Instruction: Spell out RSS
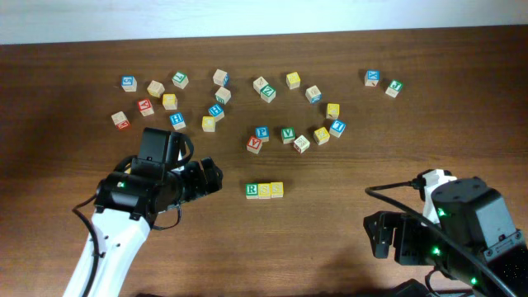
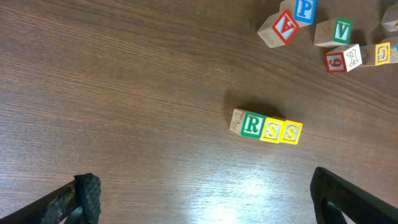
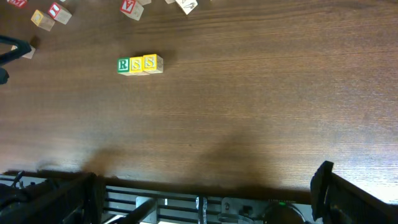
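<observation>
The green R cube (image 1: 252, 190) and two yellow S cubes (image 1: 264, 190) (image 1: 276, 190) stand touching in a row, reading RSS, on the table's middle. The row also shows in the left wrist view, R (image 2: 252, 124), S (image 2: 272, 130), S (image 2: 291, 132), and in the right wrist view, R (image 3: 123, 65), S (image 3: 136, 64), S (image 3: 150, 63). My left gripper (image 1: 210, 177) is open and empty, left of the row and apart from it; its fingers frame bare wood (image 2: 202, 199). My right gripper (image 1: 381, 235) is open and empty at the front right, over the table's front edge (image 3: 205, 196).
Several other letter cubes lie scattered across the back of the table, among them a green V cube (image 1: 288, 133), a blue P cube (image 1: 261, 132) and a red-lettered cube (image 1: 255, 143) just behind the row. The table's front edge (image 3: 249, 186) lies under my right gripper.
</observation>
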Robot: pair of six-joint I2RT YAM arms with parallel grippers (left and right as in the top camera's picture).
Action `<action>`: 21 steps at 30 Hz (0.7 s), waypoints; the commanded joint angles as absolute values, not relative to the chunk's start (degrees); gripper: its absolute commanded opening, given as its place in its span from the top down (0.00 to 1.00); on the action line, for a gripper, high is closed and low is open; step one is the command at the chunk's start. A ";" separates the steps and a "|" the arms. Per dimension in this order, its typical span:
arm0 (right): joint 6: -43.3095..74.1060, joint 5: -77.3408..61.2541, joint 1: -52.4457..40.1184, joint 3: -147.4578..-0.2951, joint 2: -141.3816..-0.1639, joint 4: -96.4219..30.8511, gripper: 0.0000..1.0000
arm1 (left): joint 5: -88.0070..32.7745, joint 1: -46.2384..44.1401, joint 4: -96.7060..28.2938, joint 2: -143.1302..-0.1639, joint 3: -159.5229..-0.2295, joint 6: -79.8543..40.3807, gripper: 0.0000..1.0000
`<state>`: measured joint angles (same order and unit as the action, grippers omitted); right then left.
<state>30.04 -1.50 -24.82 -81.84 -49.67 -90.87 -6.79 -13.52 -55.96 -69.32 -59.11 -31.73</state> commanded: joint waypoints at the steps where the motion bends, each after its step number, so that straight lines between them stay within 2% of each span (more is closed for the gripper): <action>1: 30.52 -0.78 -25.17 -81.41 -49.65 -90.70 0.02 | -6.15 -13.43 -55.86 -68.77 -59.18 -31.24 0.01; 8: 29.23 6.52 -23.90 -77.54 -48.14 -85.76 0.02 | -6.15 -13.43 -55.86 -68.77 -59.18 -31.24 0.01; 11: 16.16 1.54 -14.48 -61.67 -38.02 -66.46 0.02 | -6.15 -13.43 -55.86 -68.77 -59.18 -31.24 0.01; 13: 12.51 -0.21 -10.07 -51.64 -31.31 -56.51 0.02 | -6.15 -13.43 -55.86 -68.77 -59.18 -31.24 0.01; 16: 8.16 -0.91 -6.26 -34.83 -18.02 -40.91 0.02 | -6.15 -13.43 -55.86 -68.77 -59.18 -31.24 0.01; 21: 0.01 -1.48 -4.25 -14.90 -3.68 -23.16 0.02 | -6.15 -13.43 -55.86 -68.77 -59.18 -31.24 0.01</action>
<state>5.52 -0.54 -5.10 -20.71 -7.88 -27.57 -6.59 -13.52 -55.96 -69.32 -59.11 -31.75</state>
